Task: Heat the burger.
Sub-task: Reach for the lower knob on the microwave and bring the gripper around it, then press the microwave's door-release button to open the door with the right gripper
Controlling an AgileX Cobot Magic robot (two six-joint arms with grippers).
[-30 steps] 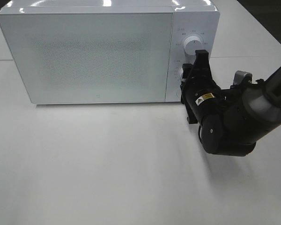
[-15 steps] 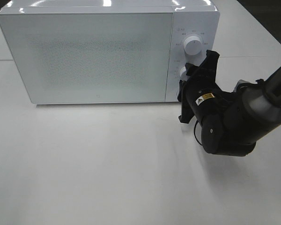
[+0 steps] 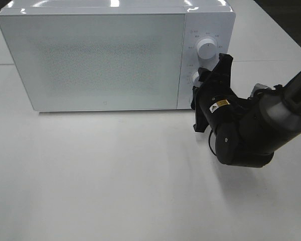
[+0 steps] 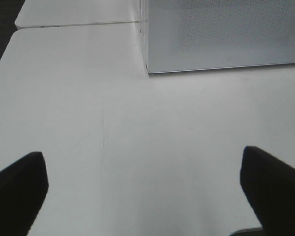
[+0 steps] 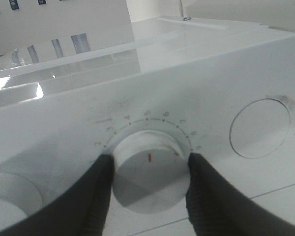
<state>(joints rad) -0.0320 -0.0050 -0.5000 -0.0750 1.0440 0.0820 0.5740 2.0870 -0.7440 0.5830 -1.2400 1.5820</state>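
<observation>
Your right hand [image 5: 146, 172], at the right of the high view, pinches the lower dial [image 5: 137, 147] so you can set the time. Your left hand [image 4: 145, 189] hangs wide over the desk [image 4: 137, 123], idle. The burger is unseen, probably behind the microwave's [image 3: 100, 55] shut door.

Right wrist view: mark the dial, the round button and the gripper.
dial [image 5: 150, 173], right wrist view, its front face.
round button [image 5: 259, 128], right wrist view, its centre.
right gripper [image 5: 150, 158], right wrist view, midway between fingertips.
</observation>
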